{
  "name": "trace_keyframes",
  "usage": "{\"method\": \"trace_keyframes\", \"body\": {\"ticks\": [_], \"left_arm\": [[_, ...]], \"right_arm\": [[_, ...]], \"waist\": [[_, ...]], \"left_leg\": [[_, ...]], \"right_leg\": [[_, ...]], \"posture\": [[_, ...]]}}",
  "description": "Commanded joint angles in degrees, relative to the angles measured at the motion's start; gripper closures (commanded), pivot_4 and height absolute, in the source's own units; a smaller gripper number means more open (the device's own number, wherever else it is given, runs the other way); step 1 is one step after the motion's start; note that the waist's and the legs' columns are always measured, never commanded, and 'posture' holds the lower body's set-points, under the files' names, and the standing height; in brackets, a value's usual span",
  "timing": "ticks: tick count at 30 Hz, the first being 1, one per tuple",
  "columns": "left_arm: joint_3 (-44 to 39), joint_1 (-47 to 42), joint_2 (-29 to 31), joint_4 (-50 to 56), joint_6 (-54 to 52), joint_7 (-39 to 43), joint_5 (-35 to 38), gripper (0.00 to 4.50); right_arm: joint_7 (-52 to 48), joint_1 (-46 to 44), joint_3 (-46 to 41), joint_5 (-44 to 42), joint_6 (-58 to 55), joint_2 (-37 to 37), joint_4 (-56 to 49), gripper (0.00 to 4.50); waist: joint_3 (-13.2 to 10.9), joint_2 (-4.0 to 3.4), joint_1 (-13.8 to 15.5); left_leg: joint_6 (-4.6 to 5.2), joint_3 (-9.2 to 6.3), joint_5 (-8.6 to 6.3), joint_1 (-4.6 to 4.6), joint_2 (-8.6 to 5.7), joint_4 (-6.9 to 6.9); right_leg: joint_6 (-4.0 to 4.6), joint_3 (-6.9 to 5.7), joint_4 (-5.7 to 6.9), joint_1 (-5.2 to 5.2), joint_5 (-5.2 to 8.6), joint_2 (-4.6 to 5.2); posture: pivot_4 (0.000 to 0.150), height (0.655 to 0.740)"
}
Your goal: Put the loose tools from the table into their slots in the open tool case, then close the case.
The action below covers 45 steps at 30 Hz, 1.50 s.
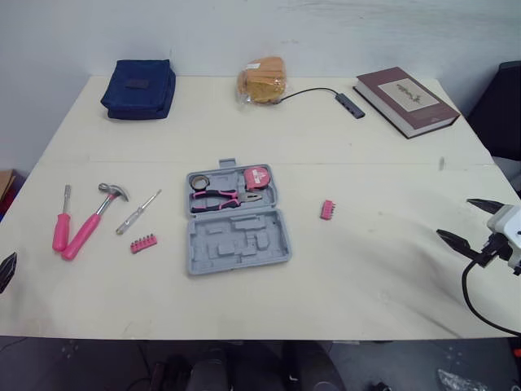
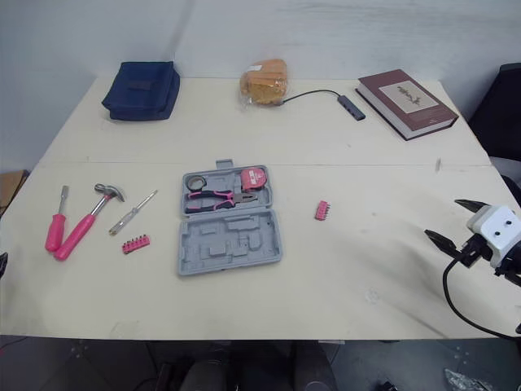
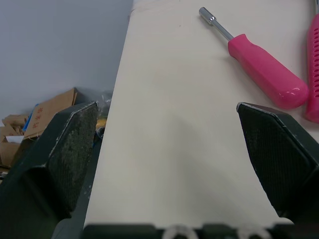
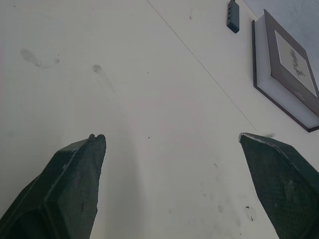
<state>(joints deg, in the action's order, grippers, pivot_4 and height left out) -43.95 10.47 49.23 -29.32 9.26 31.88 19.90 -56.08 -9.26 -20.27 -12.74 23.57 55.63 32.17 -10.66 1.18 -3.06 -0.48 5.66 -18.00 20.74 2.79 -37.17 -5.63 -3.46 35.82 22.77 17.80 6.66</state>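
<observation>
The grey tool case [image 1: 236, 221] lies open mid-table, holding pink pliers [image 1: 215, 198] and a pink tape measure [image 1: 257, 177]. To its left lie a pink nut driver [image 1: 61, 221], a pink-handled hammer [image 1: 93, 222], a thin screwdriver [image 1: 137, 213] and a pink bit strip [image 1: 144, 243]. A second pink bit holder [image 1: 327, 209] rests right of the case. My left gripper [image 3: 169, 144] hangs open at the table's left edge, near the nut driver [image 3: 259, 67]. My right gripper [image 1: 461, 221] is open over the table's right edge, holding nothing.
Along the back stand a navy pouch [image 1: 139, 88], a bagged yellow item [image 1: 262, 80], a USB hub with its cable [image 1: 351, 103] and a brown book [image 1: 405, 101]. Cardboard [image 3: 35, 119] lies on the floor beyond the table's left edge.
</observation>
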Motion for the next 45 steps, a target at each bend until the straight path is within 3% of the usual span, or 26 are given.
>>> {"method": "trace_keyframes", "body": {"ticks": [1,4,7,9,12,13,16,21,24,32,39,45], "left_arm": [[-1.2,-0.6,0.1,4.3,-2.8,4.0,4.8,0.03],[0.9,0.2,-1.2,12.6,-6.7,12.3,10.5,0.03],[3.9,1.1,-1.4,17.6,-7.0,14.6,8.8,0.03],[6.8,-0.2,-1.8,22.0,-9.2,13.1,7.6,0.03],[14.4,-4.1,-2.0,27.3,-11.3,7.2,0.1,0.03],[16.1,-5.4,-2.3,28.3,-12.7,5.9,-0.9,0.00],[21.4,-9.6,-4.0,34.8,-20.1,6.3,2.4,0.85],[27.6,-16.6,-5.2,39.4,-31.9,2.8,1.9,3.24],[30.4,-19.5,-6.7,40.0,-36.3,1.0,1.1,4.43],[36.2,-23.5,-9.7,36.7,-41.5,-0.9,-2.2,4.43],[39.9,-27.1,-13.2,31.3,-39.7,-0.4,-4.8,4.43],[42.1,-30.3,-15.4,27.3,-36.5,1.1,-6.6,4.43]], "right_arm": [[-0.5,0.7,-0.4,-2.8,-2.6,-1.2,-4.8,0.00],[-1.5,-0.7,1.7,-6.4,-8.7,-3.6,-12.7,0.00],[-2.4,-1.8,2.8,-7.9,-12.2,-4.9,-16.9,0.00],[-2.0,-4.5,4.8,-9.5,-16.4,-6.6,-20.0,0.00],[-2.7,-10.8,10.6,-8.7,-21.2,-10.0,-22.2,0.00],[-3.2,-12.4,12.4,-7.4,-21.6,-10.6,-22.0,0.56],[-3.9,-18.3,18.8,-3.7,-24.1,-13.3,-20.4,1.88],[-3.2,-25.0,24.5,1.2,-24.0,-17.6,-15.5,4.48],[-3.2,-27.4,27.3,4.4,-22.1,-19.7,-11.9,4.50],[0.0,-32.7,31.4,10.6,-18.5,-26.5,-1.9,4.50],[2.3,-36.0,34.1,16.2,-13.8,-28.5,4.0,4.50],[3.0,-37.4,33.8,16.2,-11.9,-31.3,6.5,4.50]], "waist": [[0.0,0.00,0.0],[0.0,0.02,0.0],[0.0,-0.08,0.0],[0.0,-0.09,0.1],[0.0,-0.09,0.0],[0.0,-0.09,0.1],[0.0,-0.09,0.1],[0.0,-0.09,0.7],[0.0,-0.09,1.0],[0.0,-0.08,1.1],[0.0,-0.08,1.3],[0.0,-0.08,1.2]], "left_leg": [[0.00,0.00,0.00,0.00,0.00,0.00],[-0.03,-0.05,0.01,0.01,0.03,-0.03],[-0.04,-0.04,0.02,0.00,0.02,-0.04],[-0.02,-0.04,0.03,0.01,0.01,0.01],[0.01,-0.04,0.05,0.01,0.01,-0.05],[0.01,-0.05,0.06,0.01,0.02,-0.07],[0.03,-0.07,0.10,0.05,0.00,-0.07],[-0.25,-0.01,0.32,0.70,-0.04,-0.19],[-0.24,0.14,0.36,0.74,-0.03,-0.23],[-0.17,0.30,0.35,0.74,-0.06,-0.48],[-0.17,0.28,0.35,0.75,-0.04,-0.68],[-0.17,0.30,0.35,0.73,-0.05,-0.77]], "right_leg": [[0.00,0.00,0.00,0.00,0.00,0.00],[0.01,-0.01,0.02,-0.02,-0.01,0.00],[0.03,0.03,0.07,-0.01,-0.02,0.01],[0.03,0.02,0.04,0.00,-0.02,0.00],[0.03,0.03,0.07,0.00,-0.02,-0.05],[0.04,0.03,0.08,-0.01,-0.03,-0.06],[0.03,0.00,0.11,0.00,-0.05,-0.06],[-0.01,-0.01,0.25,0.61,-0.08,-0.11],[-0.02,-0.02,0.29,0.66,-0.08,-0.23],[-0.09,0.04,0.27,0.71,-0.12,-0.32],[-0.09,0.06,0.63,0.72,-0.12,-0.31],[-0.09,0.09,0.68,0.71,-0.12,-0.31]], "posture": [[0.150,0.7400],[0.150,0.7400],[0.150,0.7400],[0.150,0.7400],[0.150,0.7400],[0.150,0.7400],[0.150,0.7400],[0.150,0.7400],[0.150,0.7400],[0.150,0.7400],[0.150,0.7400],[0.150,0.7400]]}}
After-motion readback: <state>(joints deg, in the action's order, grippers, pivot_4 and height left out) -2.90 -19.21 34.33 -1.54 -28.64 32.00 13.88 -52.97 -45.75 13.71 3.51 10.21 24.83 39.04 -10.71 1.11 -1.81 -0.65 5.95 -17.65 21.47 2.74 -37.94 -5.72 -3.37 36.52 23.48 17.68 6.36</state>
